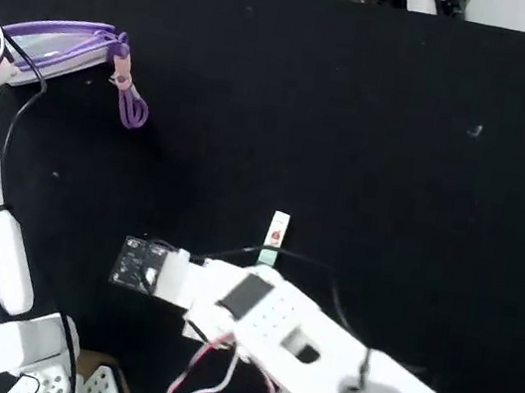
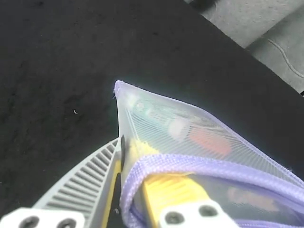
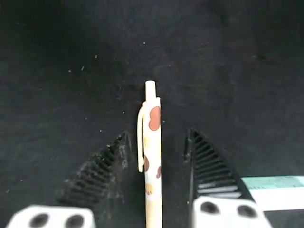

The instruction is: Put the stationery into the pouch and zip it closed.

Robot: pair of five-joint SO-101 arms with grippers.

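A wide stretch of black counter (image 1: 400, 159) separates the arms. At its left edge the left end effector (image 2: 124, 147) is clenched on the clear mesh pouch with purple zip trim (image 1: 56, 43). Near the front, the right end effector (image 3: 156, 137) is spread open astride the white brown-spotted pen (image 3: 152, 190), gripping nothing, with a teal-and-white strip (image 3: 273, 187) just beside it

I can read no text, number or sign on anything from here. The pen (image 3: 152, 156) carries only brown and yellow blotches, and the coloured shapes behind the mesh of the pouch (image 2: 190, 137) are too blurred to make out.
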